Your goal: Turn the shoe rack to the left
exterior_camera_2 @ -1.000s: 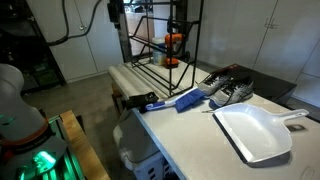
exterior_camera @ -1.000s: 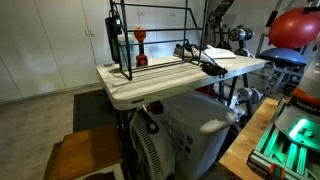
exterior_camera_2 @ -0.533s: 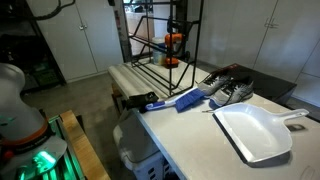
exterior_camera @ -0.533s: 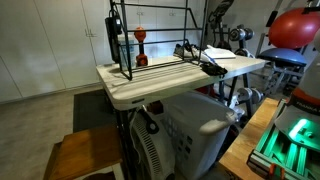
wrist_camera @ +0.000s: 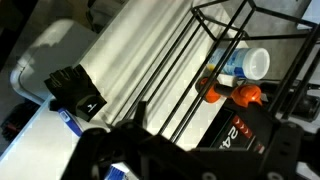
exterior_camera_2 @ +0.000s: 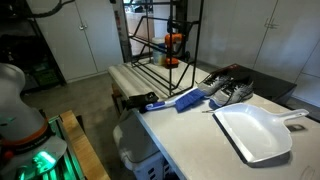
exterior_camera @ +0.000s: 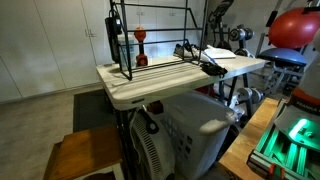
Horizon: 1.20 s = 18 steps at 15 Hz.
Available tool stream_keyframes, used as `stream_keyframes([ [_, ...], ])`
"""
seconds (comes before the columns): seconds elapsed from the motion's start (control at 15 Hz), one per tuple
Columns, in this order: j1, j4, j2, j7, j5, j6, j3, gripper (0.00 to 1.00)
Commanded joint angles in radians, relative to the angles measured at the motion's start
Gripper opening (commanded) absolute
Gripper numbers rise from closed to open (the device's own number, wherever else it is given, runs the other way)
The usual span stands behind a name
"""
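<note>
The shoe rack (exterior_camera: 155, 40) of thin black rods stands at the far end of the white tabletop (exterior_camera: 150, 88). It also shows in the other exterior view (exterior_camera_2: 160, 40). In the wrist view I look down on the shoe rack's wire shelf (wrist_camera: 200, 60) from high above. My gripper (wrist_camera: 220, 140) is a dark blur at the bottom of that view. Its fingers stand wide apart and hold nothing. It is beside the rack and apart from it. The gripper is out of frame in both exterior views.
An orange object (exterior_camera_2: 172, 42) and a white bottle (wrist_camera: 245, 65) sit inside the rack. Shoes (exterior_camera_2: 225, 90), a blue brush (exterior_camera_2: 188, 99) and a white dustpan (exterior_camera_2: 255, 130) lie on the same table. A black glove lies at the table edge.
The gripper showed at the top edge of an exterior view one second ago, beside the rack. It has since risen out of that frame. The rack has not moved.
</note>
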Motion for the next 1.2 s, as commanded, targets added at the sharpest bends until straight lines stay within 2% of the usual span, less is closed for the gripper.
stream_keyframes([
  [0.0,-0.004,0.077,0.046,0.129,-0.026,-0.004,0.028,1.00],
  [0.27,-0.003,0.122,0.089,0.286,-0.097,0.055,0.085,1.00],
  [0.67,0.030,0.172,0.161,0.525,-0.244,0.078,0.159,1.00],
  [1.13,0.067,0.214,0.230,0.816,-0.399,0.098,0.198,1.00],
])
